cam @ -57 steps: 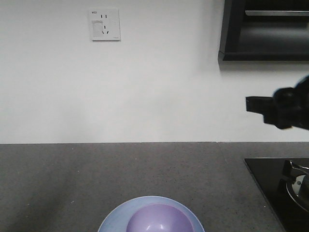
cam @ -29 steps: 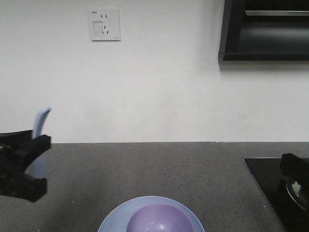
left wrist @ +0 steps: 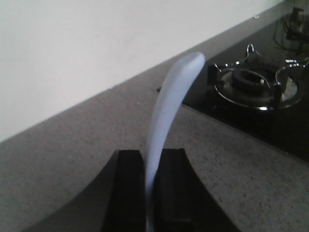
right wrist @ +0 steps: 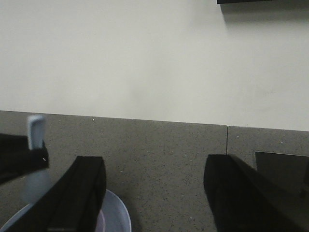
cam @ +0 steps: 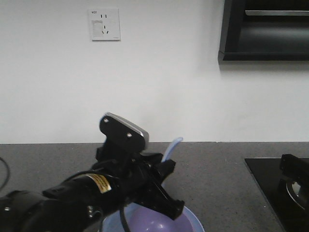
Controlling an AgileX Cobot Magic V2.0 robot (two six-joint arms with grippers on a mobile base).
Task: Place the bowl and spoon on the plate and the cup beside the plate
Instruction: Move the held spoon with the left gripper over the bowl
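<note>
1. The left gripper (cam: 169, 189) pinches the spoon (cam: 172, 147) between its two dark fingers. In the left wrist view the pale blue handle rises out of the narrow gap and curves away to a rounded tip. The end inside the grip is hidden, so I cannot tell how deep the hold goes.
2. That edge-on hold looks deliberate. With the spoon clamped on its thin sides and the free end pointing up and away, it can be lowered without the fingers fouling the crockery.
3. The arm hangs over the plate (cam: 194, 224), whose light-blue rim shows at the bottom of the front view. The lavender bowl (cam: 153, 225) sits inside that rim – one item apparently placed, with the spoon next.
4. The right gripper (right wrist: 154, 193) is spread wide with nothing between its fingers. It is held back on the stove side, probably to leave the left arm room.
5. The cup appears in none of the views (it may lie outside the frames), so setting it beside the plate seems not yet done.
6. The work surface is a dark grey speckled countertop (cam: 231, 166), matt and flat, and it meets the wall in a straight line.
7. To the right a black glass cooktop (cam: 273, 186) is set into the counter, and its burner (left wrist: 256, 87) has a shiny metal pan support – something to keep clear of.
8. Behind is a plain white wall (cam: 183, 92) with a socket (cam: 104, 24) high on the left and a dark cabinet (cam: 263, 31) at the upper right.
</note>
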